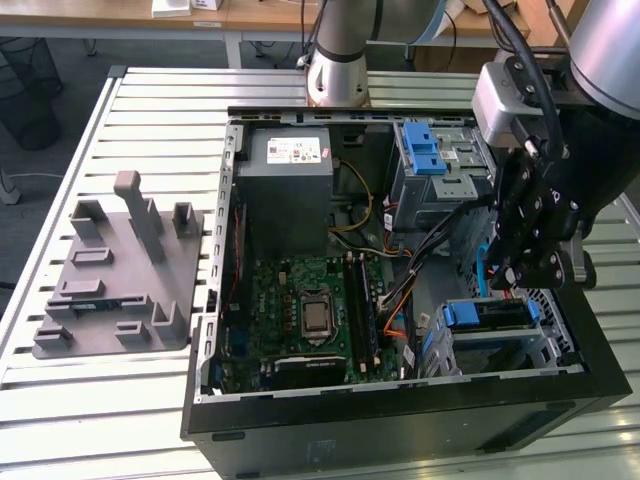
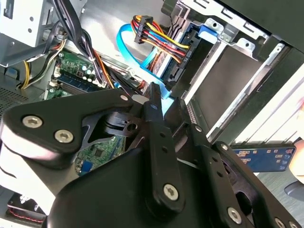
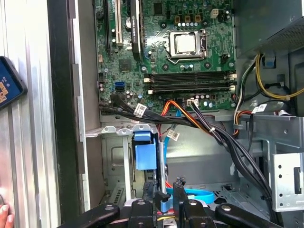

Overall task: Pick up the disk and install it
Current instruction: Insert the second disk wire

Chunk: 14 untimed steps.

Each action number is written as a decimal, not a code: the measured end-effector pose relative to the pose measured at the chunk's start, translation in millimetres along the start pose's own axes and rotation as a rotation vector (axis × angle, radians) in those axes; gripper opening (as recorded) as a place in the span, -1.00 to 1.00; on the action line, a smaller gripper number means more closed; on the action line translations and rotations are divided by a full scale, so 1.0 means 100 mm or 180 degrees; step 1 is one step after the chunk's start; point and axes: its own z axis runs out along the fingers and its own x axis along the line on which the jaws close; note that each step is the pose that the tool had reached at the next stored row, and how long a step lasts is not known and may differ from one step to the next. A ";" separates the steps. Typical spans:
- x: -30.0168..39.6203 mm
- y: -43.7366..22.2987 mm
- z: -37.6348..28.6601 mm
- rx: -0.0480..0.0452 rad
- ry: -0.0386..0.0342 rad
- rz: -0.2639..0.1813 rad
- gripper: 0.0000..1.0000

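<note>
Blue-railed, the disk [image 1: 497,314] sits slotted in the near-right bay of the case [image 1: 400,425], just below my gripper [image 1: 512,272], fingers part open with nothing between them. I can't read the white sticker [image 1: 293,152] on the far power supply.

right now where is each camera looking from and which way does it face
exterior view: off the arm, high, looking down on the open black computer case on the slatted metal table; the arm and black gripper hang over the case at the exterior view's right.
first wrist view: rides the arm, looking past the fingertips into the case at the green motherboard and a blue plastic latch.
second wrist view: close behind the gripper's black linkage, facing coloured cables.
shared: both wrist views show a bright blue flat cable.
</note>
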 end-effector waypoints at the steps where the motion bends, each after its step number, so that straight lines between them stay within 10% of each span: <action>1: 0.000 0.000 0.008 0.0000 0.0001 0.0000 -0.39; 14: -0.002 -0.052 0.085 0.0002 0.0005 0.0037 -0.69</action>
